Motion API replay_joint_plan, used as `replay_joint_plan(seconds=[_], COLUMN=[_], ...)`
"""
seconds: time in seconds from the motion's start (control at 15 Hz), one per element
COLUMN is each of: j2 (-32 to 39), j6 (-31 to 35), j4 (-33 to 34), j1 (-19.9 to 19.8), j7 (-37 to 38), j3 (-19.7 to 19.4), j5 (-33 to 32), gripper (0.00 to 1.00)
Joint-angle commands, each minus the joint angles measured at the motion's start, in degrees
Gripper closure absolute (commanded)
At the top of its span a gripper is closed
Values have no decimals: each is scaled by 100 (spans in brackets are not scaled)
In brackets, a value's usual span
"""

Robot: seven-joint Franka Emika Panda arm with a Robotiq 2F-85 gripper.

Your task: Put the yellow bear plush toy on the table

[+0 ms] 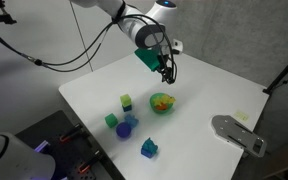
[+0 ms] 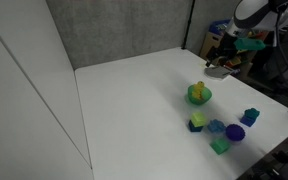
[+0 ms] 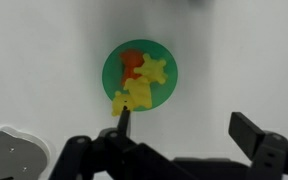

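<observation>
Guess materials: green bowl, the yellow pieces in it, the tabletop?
Green bowl: likely plastic; flat saturated colour, thin even rim. Yellow pieces: lumpy, soft-edged outlines suggest plush or foam; too blurred to tell which. Tabletop: smooth plain white, matte-looking, probably laminate or painted board; no grain shows.

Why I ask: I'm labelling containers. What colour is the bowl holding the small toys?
Green. The bowl shows best in the wrist view, seen from straight above.

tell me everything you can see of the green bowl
The green bowl is small, round and shallow, plastic-looking, upright on the white table, apart from the blocks seen in an exterior view. It holds yellow toys and an orange one. The open gripper hangs above, not touching it.
</observation>
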Motion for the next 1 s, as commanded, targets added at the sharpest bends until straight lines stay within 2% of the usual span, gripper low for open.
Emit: replay_joint_plan(seconds=[0.0, 0.27, 0.4, 0.47, 0.73, 0.93], j2=[593, 1015, 941, 938, 952, 1440], j6=[-9, -26, -148, 13, -4, -243], j4=[615, 958, 962, 781, 861, 1280], j1=[-30, 38, -66, -63, -57, 96], j7=[832, 1509, 1315, 1276, 1274, 1865], j3=[-127, -265, -116, -141, -113, -262], j5=[-113, -212, -76, -125, -121, -255], gripper=[0, 0, 0, 0, 0, 0])
